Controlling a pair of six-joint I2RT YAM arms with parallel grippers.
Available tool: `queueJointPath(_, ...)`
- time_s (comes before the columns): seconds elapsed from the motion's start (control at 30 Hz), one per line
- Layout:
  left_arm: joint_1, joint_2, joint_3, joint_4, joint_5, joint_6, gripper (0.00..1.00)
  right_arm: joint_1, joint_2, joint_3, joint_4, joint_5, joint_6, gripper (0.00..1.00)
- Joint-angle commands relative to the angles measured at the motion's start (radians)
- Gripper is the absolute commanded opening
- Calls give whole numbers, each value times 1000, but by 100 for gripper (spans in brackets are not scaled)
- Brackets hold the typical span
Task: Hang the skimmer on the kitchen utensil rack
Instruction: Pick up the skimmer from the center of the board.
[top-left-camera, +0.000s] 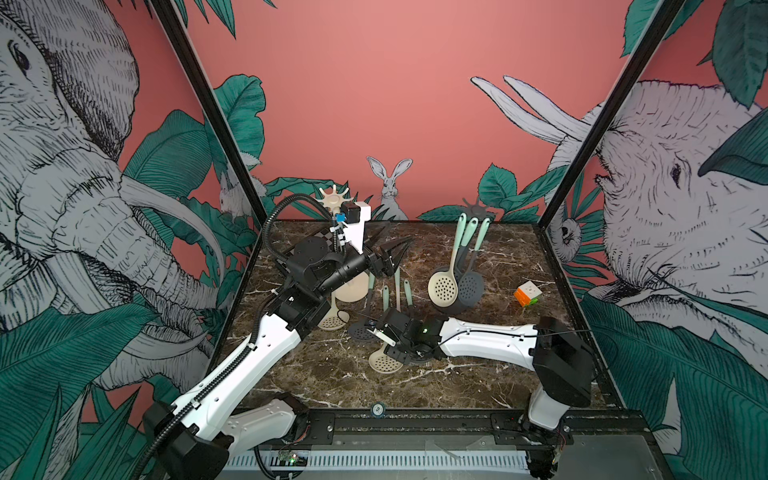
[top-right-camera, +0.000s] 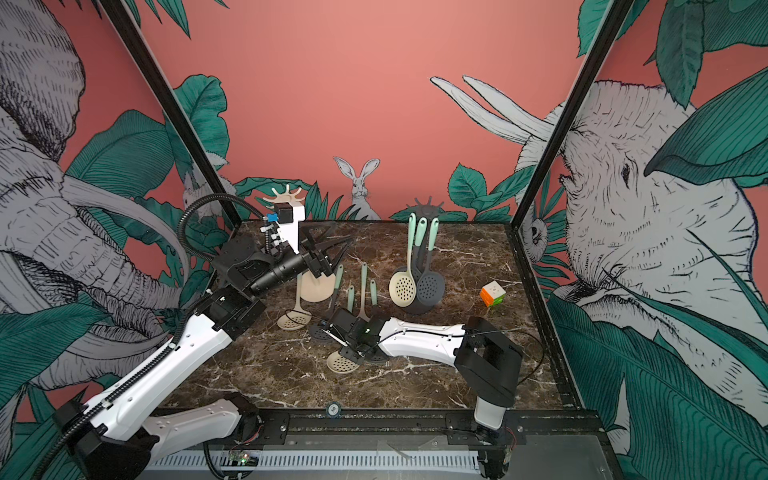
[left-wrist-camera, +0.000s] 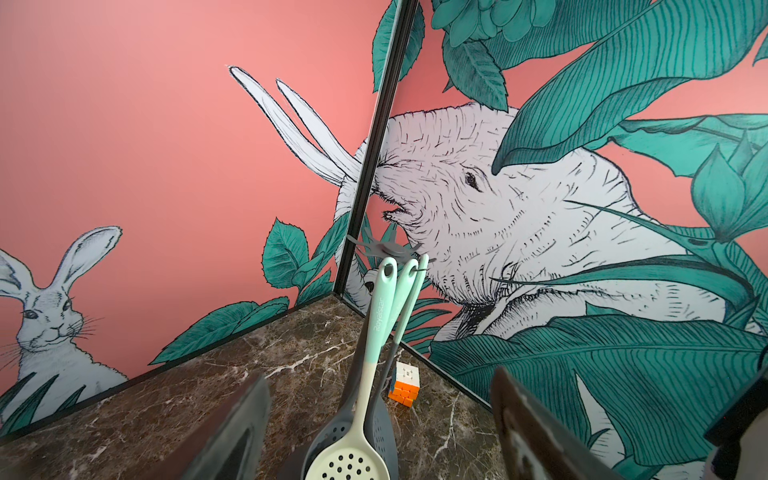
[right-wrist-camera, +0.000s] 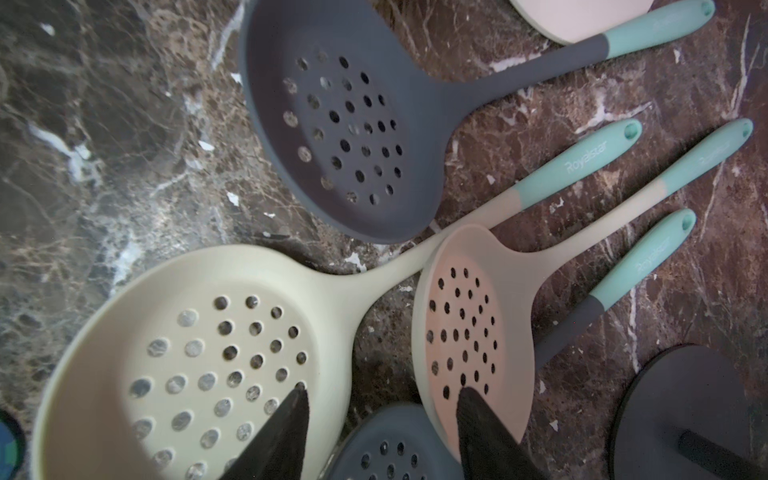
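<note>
1. The skimmers not yet hung are lying flat mid-table, mint handles pointing toward the back wall. The right wrist view is showing a big cream skimmer (right-wrist-camera: 199, 353), a second cream skimmer (right-wrist-camera: 465, 324) with its bowl overlapping that one's handle, and a dark grey skimmer (right-wrist-camera: 345, 124) just beyond them.
2. Another dark head, the low dark skimmer (right-wrist-camera: 386, 453), is peeking out between the two cream bowls, partly covered.
3. The right gripper (right-wrist-camera: 384, 392) is hovering low over this cluster with its jaws parted. One fingertip is showing over the big cream bowl and the other over the second cream bowl. Nothing is being pinched as far as this view shows.
4. One more, the far cream skimmer (top-left-camera: 332, 321), is lying off to the side, near the base of the beige rack (top-left-camera: 332, 199).
5. The dark rack (top-left-camera: 476, 206) is standing at the back right and carrying three skimmers by their handle holes. The hanging cream skimmer (top-left-camera: 444, 289) is in front, and the hanging dark skimmers (top-left-camera: 471, 286) are beside and behind it.
6. The beige rack is standing at the back left, partly hidden behind the left arm.
7. The left gripper (top-left-camera: 397, 245) is hanging in the air between the two racks, jaws spread wide and grasping nothing.
8. A colourful cube (top-left-camera: 528, 293) is sitting on the table (top-left-camera: 498, 374), right of the dark rack and well apart from the loose skimmers.
</note>
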Motion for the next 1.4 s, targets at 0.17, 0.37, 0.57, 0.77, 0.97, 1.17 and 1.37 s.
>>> queueJointPath(0.17, 14, -19, -24, 37, 18, -22, 85, 2, 56, 50, 2, 72, -37, 46)
queueJointPath(0.37, 19, -24, -31, 40, 19, -25, 85, 2, 88, 70, 3, 96, -56, 24)
queueJointPath(0.57, 24, -32, -38, 40, 18, -27, 85, 1, 80, 64, 7, 105, -65, 6)
queueJointPath(0.77, 26, -38, -46, 49, 20, -32, 85, 1, 36, 45, 14, 102, -84, 0)
queueJointPath(0.97, 29, -49, -51, 43, 17, -31, 85, 2, -65, 21, 26, 97, -118, 0)
queueJointPath(1.17, 32, -66, -44, 14, 9, -21, 85, 21, -230, 33, 5, 164, -183, 0)
queueJointPath(1.37, 34, -67, -19, -39, 0, -3, 84, 122, -334, 91, -21, 382, -330, 0)
